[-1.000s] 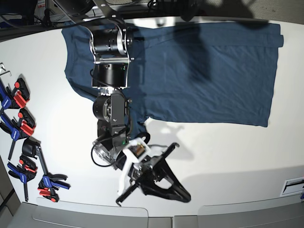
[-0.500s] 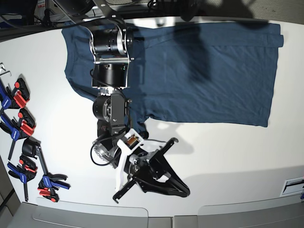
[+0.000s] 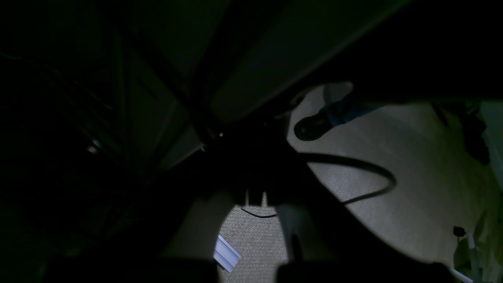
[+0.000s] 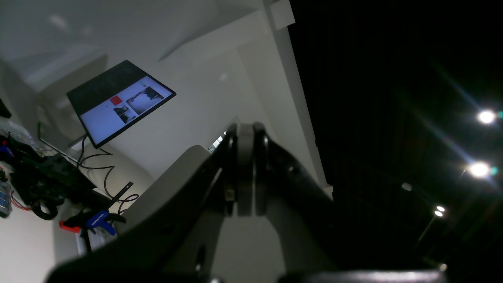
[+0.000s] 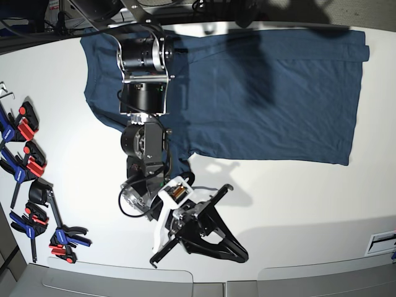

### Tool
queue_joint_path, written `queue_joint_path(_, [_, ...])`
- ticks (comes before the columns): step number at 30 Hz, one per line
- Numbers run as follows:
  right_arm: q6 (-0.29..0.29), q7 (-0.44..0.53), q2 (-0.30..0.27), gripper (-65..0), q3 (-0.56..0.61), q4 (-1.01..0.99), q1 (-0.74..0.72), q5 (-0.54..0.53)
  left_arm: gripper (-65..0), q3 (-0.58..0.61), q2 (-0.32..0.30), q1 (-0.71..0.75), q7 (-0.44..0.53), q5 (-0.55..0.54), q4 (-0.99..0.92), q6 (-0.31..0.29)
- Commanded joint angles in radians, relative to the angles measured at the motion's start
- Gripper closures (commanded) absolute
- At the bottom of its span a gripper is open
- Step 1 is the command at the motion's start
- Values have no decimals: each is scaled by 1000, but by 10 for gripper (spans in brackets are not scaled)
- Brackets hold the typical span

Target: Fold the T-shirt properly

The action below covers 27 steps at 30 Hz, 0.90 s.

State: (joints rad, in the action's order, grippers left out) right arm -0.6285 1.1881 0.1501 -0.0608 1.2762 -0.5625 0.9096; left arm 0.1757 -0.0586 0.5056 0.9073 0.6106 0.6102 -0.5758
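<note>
Across the far half of the white table [image 5: 297, 198] lies the one T-shirt [image 5: 272, 93], spread flat and unfolded, a single dark navy sheet with its hem at the base view's right and a sleeve at its left, partly hidden under the right arm [image 5: 143, 99]. I judge it light, limp and not slippery: it will sag and crease wherever it is lifted, so I would take it by pinching two points on one edge, such as the hem corners or the shoulder seams, rather than the middle. Two arms belong to the rig, but I count only one in the base view; it reaches over the sleeve towards the near edge. Its right gripper [image 5: 238, 253] hangs above bare table, apart from the cloth, and the right wrist view shows the two fingers [image 4: 245, 173] pressed together on nothing. The left gripper I cannot make out: the left wrist view is nearly black, showing little more than floor, cable and someone's foot; I take that gripper as closed too, and empty as far as I can judge. At the table's left edge I count about five spring clamps [image 5: 28, 164], red-and-blue, idle.
</note>
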Motion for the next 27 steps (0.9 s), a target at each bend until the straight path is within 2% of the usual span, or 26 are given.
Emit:
queue_joint_path(1, [8, 15, 7, 0, 2, 17, -34, -22, 0, 8, 23, 7, 117, -8, 11, -38])
queue_joint_path(3, [8, 16, 7, 0, 2, 17, -34, -6, 0, 8, 23, 7, 117, -8, 11, -38])
queue_joint_path(4, [8, 16, 7, 0, 2, 17, -35, 35, 0, 8, 23, 7, 117, -8, 11, -38])
queue_joint_path(11, [8, 16, 7, 0, 2, 17, -41, 574, 0, 8, 23, 7, 117, -8, 11, -38])
queue_joint_path(21, [8, -3, 7, 0, 7, 16, -39, 574, 0, 8, 23, 7, 117, -8, 11, -38])
queue_joint_path(27, [8, -2, 7, 0, 77, 16, -39, 574, 0, 8, 23, 7, 117, -8, 11, -38])
